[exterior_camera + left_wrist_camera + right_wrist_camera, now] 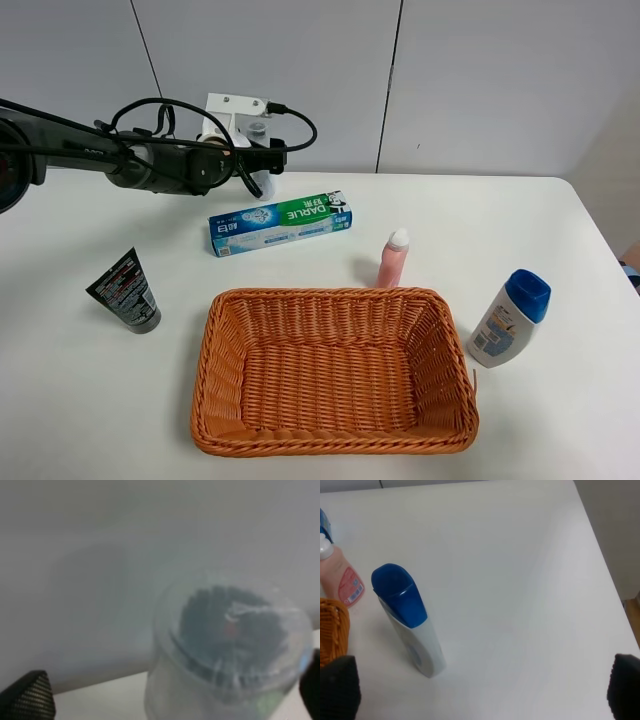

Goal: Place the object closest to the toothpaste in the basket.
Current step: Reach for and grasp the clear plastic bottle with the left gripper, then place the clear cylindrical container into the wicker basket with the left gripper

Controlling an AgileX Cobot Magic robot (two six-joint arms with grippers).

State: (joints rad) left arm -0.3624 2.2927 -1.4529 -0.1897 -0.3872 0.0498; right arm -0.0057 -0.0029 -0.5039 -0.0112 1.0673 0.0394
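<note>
One gripper, the left (262,160), shows in the high view; the toothpaste (281,224) lies just in front of it, and the basket (215,330) and pink bottle (392,258) lie farther forward. Left wrist view: fingers (27,697) are spread wide, with a clear jar (230,645) between them, nearer one finger; contact cannot be determined. Right wrist view: the right gripper (480,692) is wide open and empty, with a blue-capped bottle (410,625) standing ahead of it.
</note>
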